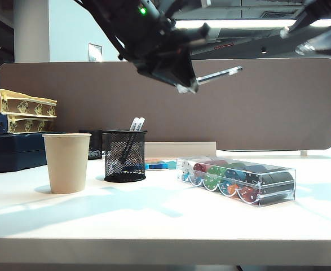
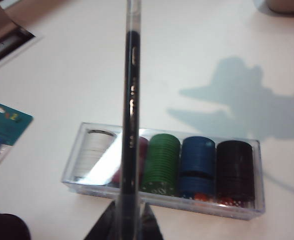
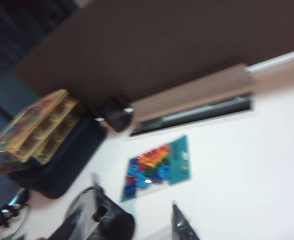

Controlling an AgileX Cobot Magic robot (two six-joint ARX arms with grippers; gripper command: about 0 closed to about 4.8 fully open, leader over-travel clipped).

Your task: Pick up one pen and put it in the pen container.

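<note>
- left hand [image 1: 179, 73] is up high above the surface [image 1: 165, 220], clamped on the pen [image 1: 219, 74]; pen sticks out roughly level, so it likely needs tilting tip-down before the drop.
- left wrist view: pen [image 2: 130, 125] hangs over the clear chip box [image 2: 162, 167], not over the pen container [image 1: 125, 156] yet.
- container stands well off, between paper cup [image 1: 67, 162] and chip box, already holding two pens.
- right hand [image 3: 131, 220]: fingers apart, empty, well away from the container.
</note>
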